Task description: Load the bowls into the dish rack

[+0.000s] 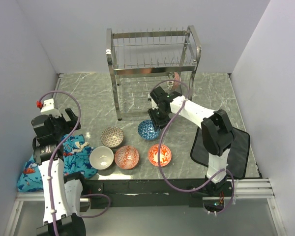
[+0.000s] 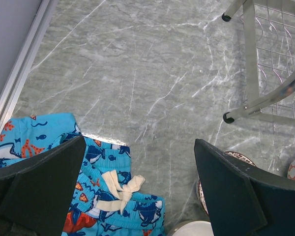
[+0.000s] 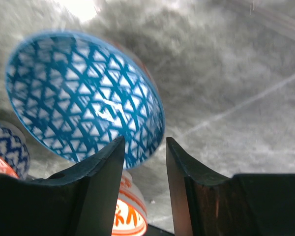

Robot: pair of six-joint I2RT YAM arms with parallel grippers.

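- Blue bowl [image 1: 148, 130] is lying right at the tips of the right gripper [image 3: 145, 143], on its near side in the overhead view. In the wrist view its rim is sitting in the gap between the two fingers [image 3: 101, 187].
- Jaws of the right gripper are standing at a narrow gap, one on either side of that rim. The wrist view is blurred, so I cannot tell whether the pads are pressing on the rim. The bowl is resting on the table [image 1: 88, 93], not lifted off it.
- Just beyond the right gripper, on its far side, the dish rack [image 1: 152, 64] is standing upright, with its lower frame close to the gripper's wrist.
- Near the right gripper, toward the arm bases, the red-orange bowl [image 1: 160, 155] is sitting upright. The pinkish-red bowl [image 1: 127, 157] is sitting just beside it, further to the gripper's left.
- Left of the right gripper the brown-grey bowl [image 1: 112, 136] is sitting upright. The cream-white bowl [image 1: 102, 158] is sitting beyond it, nearer the left arm.
- Well apart from the rack, the left gripper [image 2: 140, 142] is hanging with its jaws wide and holding nothing.
- Bare table is showing below its tips. A blue fish-print cloth [image 2: 113, 196] with a white drawstring bow is lying under the finger at the left of its wrist view.
- Well behind the right gripper, a black mat [image 1: 238, 147] is lying under that arm's elbow.
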